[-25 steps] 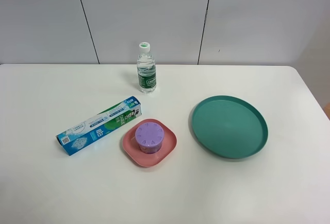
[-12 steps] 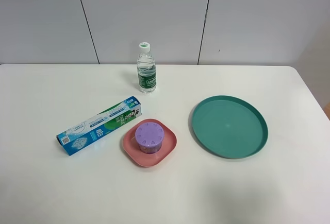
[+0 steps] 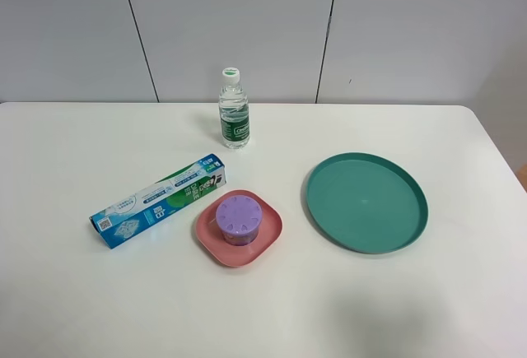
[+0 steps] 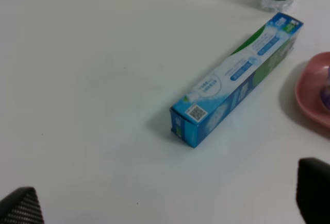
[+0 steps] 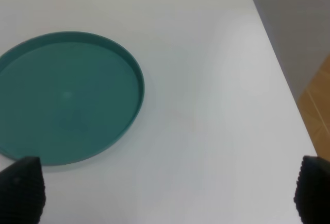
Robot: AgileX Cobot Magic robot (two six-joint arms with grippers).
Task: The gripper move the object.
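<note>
Both grippers wide open, empty: left gripper (image 4: 165,203), right gripper (image 5: 165,190). Purple-lidded jar (image 3: 240,219) sits on pink dish (image 3: 210,239), beside toothpaste box (image 3: 156,201). I'd approach from above, straddle lid, close gently.

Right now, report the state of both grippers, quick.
Left gripper: open, holding nothing; its fingertips are spread wide above the white table.
Right gripper: open, holding nothing, beside the round teal tray.
</note>
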